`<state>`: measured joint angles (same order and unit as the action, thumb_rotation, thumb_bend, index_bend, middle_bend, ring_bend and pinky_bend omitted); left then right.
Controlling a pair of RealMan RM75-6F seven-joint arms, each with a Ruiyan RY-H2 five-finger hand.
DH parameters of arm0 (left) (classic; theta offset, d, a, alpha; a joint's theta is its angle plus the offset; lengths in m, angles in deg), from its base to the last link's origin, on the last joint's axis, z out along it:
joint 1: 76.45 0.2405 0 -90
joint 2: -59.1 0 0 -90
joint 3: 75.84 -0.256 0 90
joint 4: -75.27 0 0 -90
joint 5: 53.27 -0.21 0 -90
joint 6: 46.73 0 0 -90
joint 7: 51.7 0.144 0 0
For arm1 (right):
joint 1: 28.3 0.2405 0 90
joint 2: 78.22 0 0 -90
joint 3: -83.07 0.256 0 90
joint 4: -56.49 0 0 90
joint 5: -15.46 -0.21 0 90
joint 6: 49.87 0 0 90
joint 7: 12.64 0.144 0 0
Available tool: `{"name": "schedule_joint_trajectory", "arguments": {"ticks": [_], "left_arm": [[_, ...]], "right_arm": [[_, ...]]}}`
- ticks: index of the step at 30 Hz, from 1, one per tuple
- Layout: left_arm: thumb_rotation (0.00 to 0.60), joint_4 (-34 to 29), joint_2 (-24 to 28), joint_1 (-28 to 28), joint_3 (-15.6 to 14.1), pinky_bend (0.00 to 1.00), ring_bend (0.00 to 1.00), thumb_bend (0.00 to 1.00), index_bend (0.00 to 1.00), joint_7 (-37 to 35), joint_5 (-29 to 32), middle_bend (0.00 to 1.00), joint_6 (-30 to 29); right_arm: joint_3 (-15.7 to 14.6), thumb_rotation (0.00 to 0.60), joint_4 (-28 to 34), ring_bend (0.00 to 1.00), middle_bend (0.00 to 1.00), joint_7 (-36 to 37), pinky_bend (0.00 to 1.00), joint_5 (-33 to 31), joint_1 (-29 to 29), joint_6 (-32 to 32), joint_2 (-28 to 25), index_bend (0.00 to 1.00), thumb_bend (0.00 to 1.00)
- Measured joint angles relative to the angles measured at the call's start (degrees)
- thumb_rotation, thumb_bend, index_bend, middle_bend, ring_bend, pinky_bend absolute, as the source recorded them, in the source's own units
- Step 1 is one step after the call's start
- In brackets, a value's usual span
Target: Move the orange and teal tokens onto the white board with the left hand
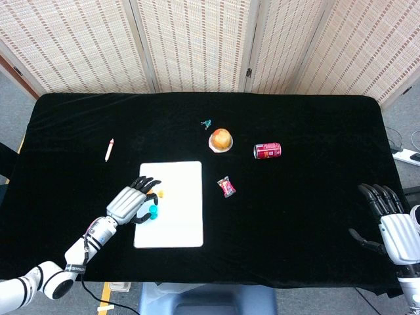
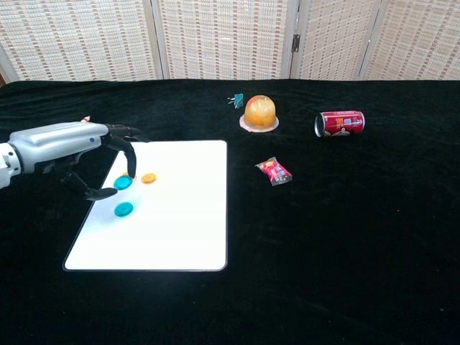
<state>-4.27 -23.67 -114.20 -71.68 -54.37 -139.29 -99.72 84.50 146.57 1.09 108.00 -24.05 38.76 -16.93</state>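
The white board (image 2: 172, 215) lies flat on the black table. My left hand (image 2: 79, 144) hovers over the board's left edge and pinches a teal token (image 2: 123, 182) between thumb and a finger, just above the board surface. A second teal token (image 2: 123, 209) lies on the board below it, and an orange token (image 2: 148, 177) lies just to the right. The fingers hide the spot left of that orange token. In the head view the left hand (image 1: 131, 200) covers the board's (image 1: 177, 216) left edge. My right hand (image 1: 394, 226) hovers at the table's right front edge with fingers apart, holding nothing.
Behind the board stand an orange dome on a dish (image 2: 260, 111) and a small green clip (image 2: 236, 100). A red can (image 2: 340, 123) lies on its side at the right, and a candy packet (image 2: 274, 172) lies beside the board. A white pen (image 1: 109, 149) lies at the far left.
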Motion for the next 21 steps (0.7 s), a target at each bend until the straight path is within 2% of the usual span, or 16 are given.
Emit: {"name": "schedule_joint_trajectory", "arguments": {"ticks": [21], "left_arm": [[0.6, 1.25, -4.54, -3.19, -0.42, 0.0, 0.0, 0.44, 0.48, 6.38, 3.9, 0.11, 3.73]], "right_arm": [[0.13, 0.6, 0.12, 0.01, 0.11, -0.28, 0.02, -0.47, 0.01, -0.49, -0.04, 0.06, 0.27]]}}
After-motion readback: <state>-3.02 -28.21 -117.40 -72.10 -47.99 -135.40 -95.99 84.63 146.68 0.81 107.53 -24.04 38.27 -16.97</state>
